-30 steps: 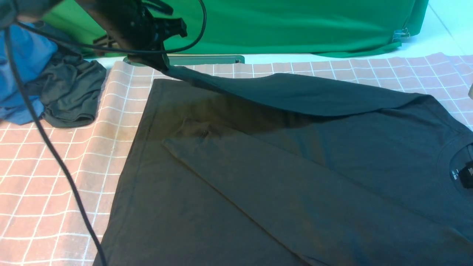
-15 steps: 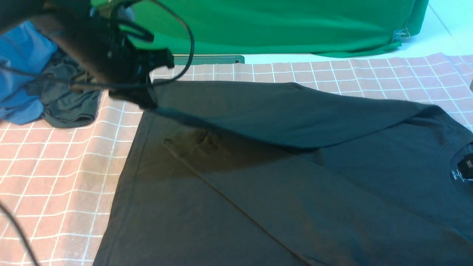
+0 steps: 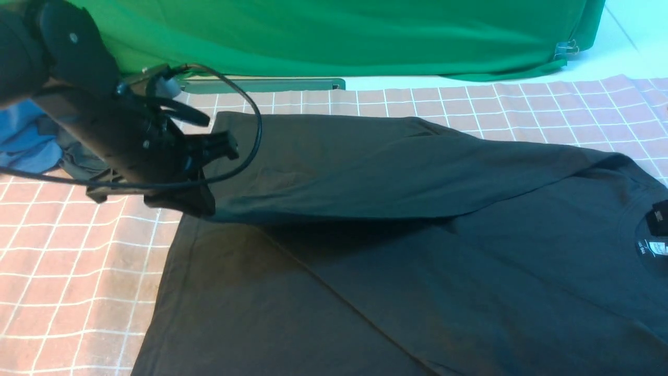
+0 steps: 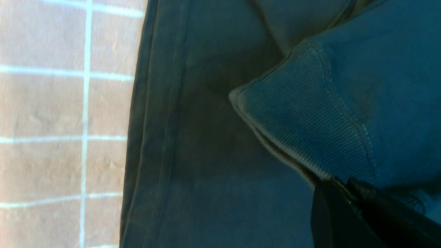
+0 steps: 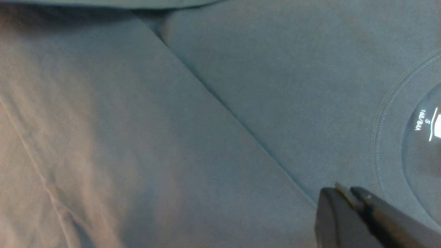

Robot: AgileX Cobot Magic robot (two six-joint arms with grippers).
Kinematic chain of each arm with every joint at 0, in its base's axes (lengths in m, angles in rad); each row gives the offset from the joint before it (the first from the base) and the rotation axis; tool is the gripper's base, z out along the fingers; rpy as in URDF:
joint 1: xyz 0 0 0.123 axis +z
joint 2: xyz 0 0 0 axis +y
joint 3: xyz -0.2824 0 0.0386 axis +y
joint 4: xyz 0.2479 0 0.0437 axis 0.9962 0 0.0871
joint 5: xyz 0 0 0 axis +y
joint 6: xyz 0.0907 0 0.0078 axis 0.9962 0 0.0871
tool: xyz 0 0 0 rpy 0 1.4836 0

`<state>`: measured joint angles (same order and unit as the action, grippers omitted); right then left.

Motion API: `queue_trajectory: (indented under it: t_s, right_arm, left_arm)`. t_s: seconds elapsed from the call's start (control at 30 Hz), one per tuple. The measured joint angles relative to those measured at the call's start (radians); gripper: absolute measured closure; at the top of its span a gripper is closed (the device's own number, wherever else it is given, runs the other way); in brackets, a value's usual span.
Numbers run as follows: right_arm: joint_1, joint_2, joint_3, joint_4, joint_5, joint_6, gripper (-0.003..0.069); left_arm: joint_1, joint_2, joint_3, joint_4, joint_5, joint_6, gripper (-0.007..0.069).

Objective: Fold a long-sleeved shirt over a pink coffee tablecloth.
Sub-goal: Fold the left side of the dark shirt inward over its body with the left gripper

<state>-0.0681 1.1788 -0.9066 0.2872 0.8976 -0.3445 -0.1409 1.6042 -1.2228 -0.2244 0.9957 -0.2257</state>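
Plain green cloth (image 3: 365, 31) hangs as a backdrop behind a wide pale pink-brown tablecloth with a thin white grid (image 3: 78, 250). A large black soft-knit long-sleeved shirt (image 3: 417, 271) lies spread on that tablecloth. The left gripper (image 3: 203, 209) holds one long sleeve (image 3: 365, 172) raised across the shirt's body, near its left edge. A crumpled blue garment (image 3: 23, 151) sits at far left.

From the left wrist, the tablecloth (image 4: 51, 103) shows beside the shirt's hem (image 4: 206, 189). The left gripper (image 4: 344, 187) is clamped on the sleeve's ribbed cuff (image 4: 303, 127).

From the right wrist, the right gripper (image 5: 344, 193) hangs over the shirt (image 5: 172, 120) near its round neckband (image 5: 386, 137). Its jaws are together, with nothing visibly pinched.
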Motion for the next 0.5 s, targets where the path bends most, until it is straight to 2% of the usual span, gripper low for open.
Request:
queue_trajectory:
  t_s: [0.4,0.5]
  right_arm:
    - [0.0,0.0,0.0,0.002,-0.002,0.001,0.0568]
    - [0.0,0.0,0.0,0.002,-0.002,0.001,0.0567]
  left_arm:
    - [0.0,-0.004,0.095,-0.045,0.016,-0.03,0.0608]
    - [0.0,-0.004,0.114,-0.032,-0.007,-0.031,0.0574]
